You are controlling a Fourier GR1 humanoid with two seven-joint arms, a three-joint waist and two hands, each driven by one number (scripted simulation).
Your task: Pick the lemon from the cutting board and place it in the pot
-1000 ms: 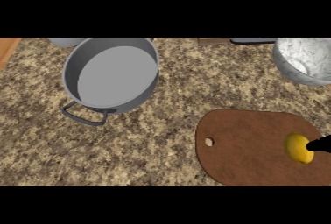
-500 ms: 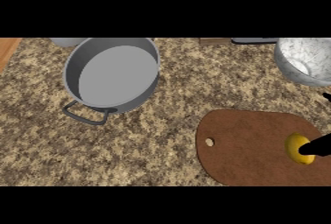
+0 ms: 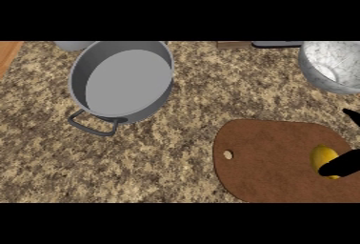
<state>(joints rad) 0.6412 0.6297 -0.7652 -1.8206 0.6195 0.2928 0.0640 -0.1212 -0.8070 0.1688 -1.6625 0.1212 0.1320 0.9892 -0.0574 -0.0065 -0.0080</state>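
At the lower right of the head view, the lemon [image 3: 323, 157] is sitting on the brown cutting board [image 3: 271, 162], near the board's right side. A black finger of the right robot hand [image 3: 342, 164] is lying across the lemon's lower right, touching it, and another dark fingertip is poking in from the right edge a little higher up, above the board. So little of that robot hand is showing that I cannot tell whether its fingers are apart or closing on the fruit. Compared with a second ago, the finger is reaching a touch further over the lemon, and the second fingertip is showing a little more at the edge; the lemon itself is staying where it was. The grey pot [image 3: 123, 81] is standing well apart at the upper left of the speckled worktop [image 3: 169, 157], one handle pointing toward the lower left. A marbled bowl [image 3: 336, 64] is sitting at the upper right, unchanged. The left robot hand is not showing.
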